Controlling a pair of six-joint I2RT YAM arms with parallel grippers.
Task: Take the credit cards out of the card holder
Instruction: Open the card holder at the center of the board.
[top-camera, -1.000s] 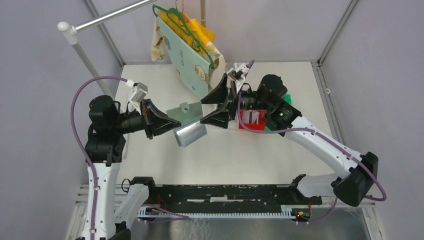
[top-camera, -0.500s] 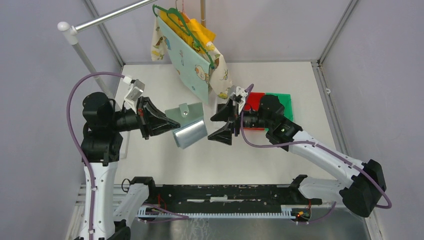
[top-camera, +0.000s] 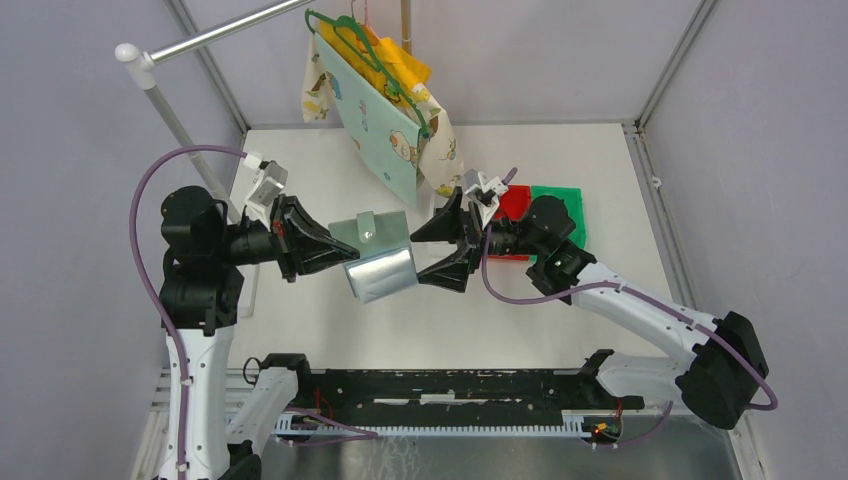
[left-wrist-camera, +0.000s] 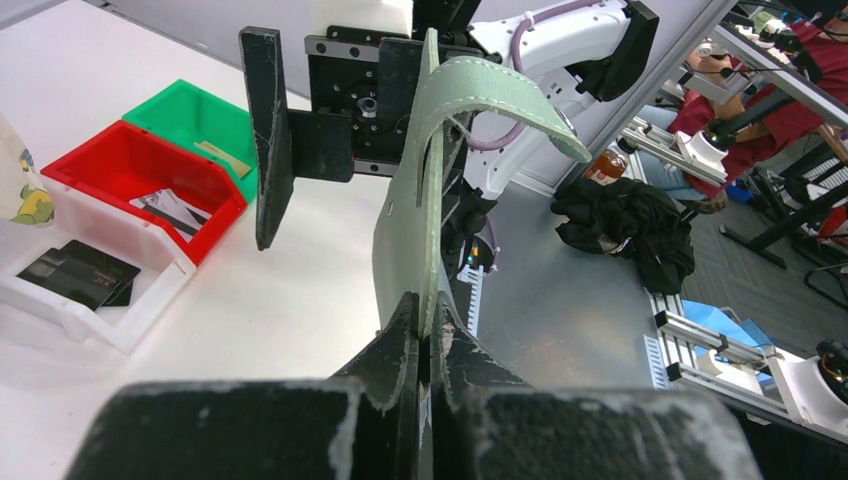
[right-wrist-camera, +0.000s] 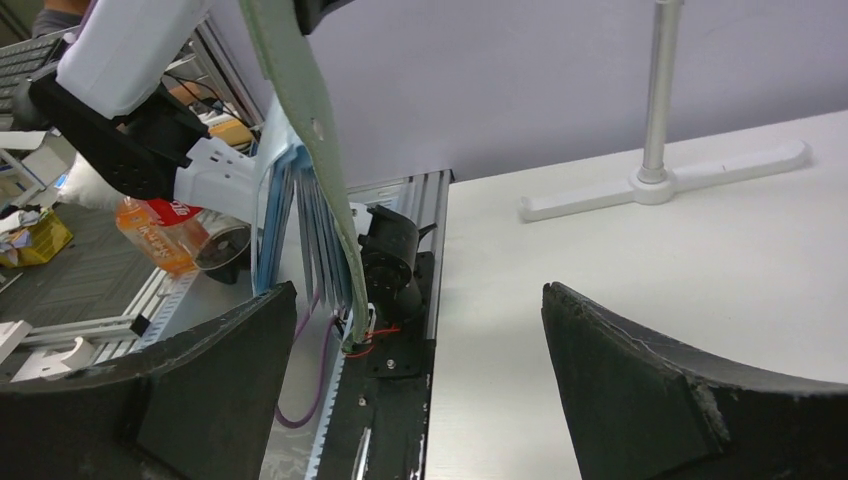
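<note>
My left gripper (top-camera: 345, 252) is shut on the left edge of the card holder (top-camera: 372, 235) and holds it above the table. Its grey-green flap stands up and the shiny silver pockets (top-camera: 384, 274) hang toward the near side. In the left wrist view the fingers (left-wrist-camera: 408, 335) pinch the green cover (left-wrist-camera: 405, 225). My right gripper (top-camera: 436, 258) is open, its jaws just right of the holder's free edge and not touching it. The right wrist view shows the pockets (right-wrist-camera: 290, 215) edge-on ahead of the open gripper (right-wrist-camera: 418, 300). A pale dark-striped credit card (left-wrist-camera: 170, 206) lies in the red bin, a tan one (left-wrist-camera: 226, 157) in the green bin.
A red bin (top-camera: 515, 203), a green bin (top-camera: 560, 200) and a white bin (left-wrist-camera: 75, 310) with a dark card sit behind the right arm. Patterned cloths (top-camera: 380, 100) hang from a rack at the back. The rack's white foot (right-wrist-camera: 660, 182) lies on the table's left side.
The right gripper came down and toward the near side to the holder's right edge, staying open. The left arm turned the holder slightly and raised it a little.
</note>
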